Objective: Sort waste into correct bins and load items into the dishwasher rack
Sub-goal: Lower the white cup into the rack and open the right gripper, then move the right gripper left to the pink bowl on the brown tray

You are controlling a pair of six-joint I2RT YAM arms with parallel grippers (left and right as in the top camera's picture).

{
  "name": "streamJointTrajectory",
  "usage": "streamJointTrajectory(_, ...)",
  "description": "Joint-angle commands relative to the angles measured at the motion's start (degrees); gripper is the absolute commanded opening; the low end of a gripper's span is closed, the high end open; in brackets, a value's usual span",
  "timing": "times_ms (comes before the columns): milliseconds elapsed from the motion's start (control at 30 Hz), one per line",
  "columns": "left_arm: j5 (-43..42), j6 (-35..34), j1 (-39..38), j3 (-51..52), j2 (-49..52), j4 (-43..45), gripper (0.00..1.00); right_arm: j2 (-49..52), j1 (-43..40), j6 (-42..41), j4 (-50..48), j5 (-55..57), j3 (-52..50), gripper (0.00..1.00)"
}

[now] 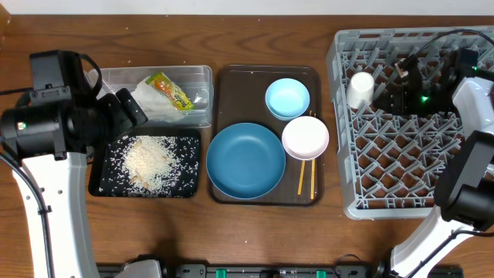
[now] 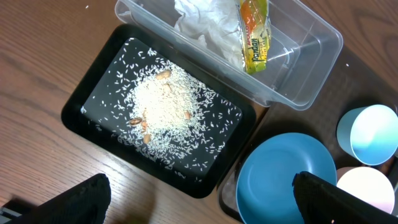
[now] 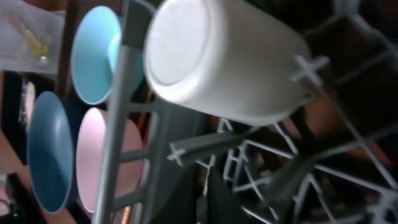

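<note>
The left gripper (image 2: 200, 183) hangs near the shallow black rectangular tray (image 1: 104, 181) of white rice grains (image 1: 150, 161), jaws spread wide and empty. The small cream cup (image 1: 360, 89) sits at the left edge of the large grey plastic dishwasher rack (image 1: 401, 177). It seems light, hard and slippery, so pinch its round sides. It is plain and smooth. The right gripper (image 1: 390, 85) is just beside it; its jaws are nearly shut, and I cannot tell whether they are moving.
</note>
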State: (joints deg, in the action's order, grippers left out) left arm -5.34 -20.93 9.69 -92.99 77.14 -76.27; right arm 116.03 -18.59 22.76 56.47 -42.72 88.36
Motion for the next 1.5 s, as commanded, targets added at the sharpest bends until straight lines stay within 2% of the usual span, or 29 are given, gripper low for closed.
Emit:
streamJointTrajectory(0, 0.9, 0.33, 0.31, -0.07, 0.07, -0.15, 0.96, 0.57, -1.09, -3.54, 0.44, 1.4, 0.98, 0.11)
streamJointTrajectory(167, 0.9, 0.33, 0.31, -0.07, 0.07, -0.15, 0.96, -2.43, -0.48, -5.25, 3.98, 3.28, 4.39, 0.2)
streamJointTrajectory(367, 0.9, 0.33, 0.31, -0.07, 0.07, -0.15, 0.96, -11.89, 4.63, -10.16, 6.21, 10.93, 6.56, 0.27)
streamJointTrajectory(600, 0.9, 0.33, 0.31, -0.07, 0.07, -0.13, 0.96, -22.58, 19.82, -20.02, 11.39, 29.0, 6.51, 0.35)
streamJointTrajectory(900, 0.92, 0.33, 0.31, -0.07, 0.07, -0.15, 0.96, -24.0, 38.18, -34.71, 13.88, 35.47, 4.11, 0.35)
streamJointTrajectory(1200, 0.9, 0.33, 0.31, -0.07, 0.07, -0.15, 0.96, -23.98, 49.53, -42.03, 4.81, 41.44, -6.08, 0.29)
streamJointTrajectory(1467, 0.9, 0.33, 0.31, -0.07, 0.07, -0.15, 0.96, -23.98, 53.94, -42.03, -13.11, 43.76, -19.32, 0.22)
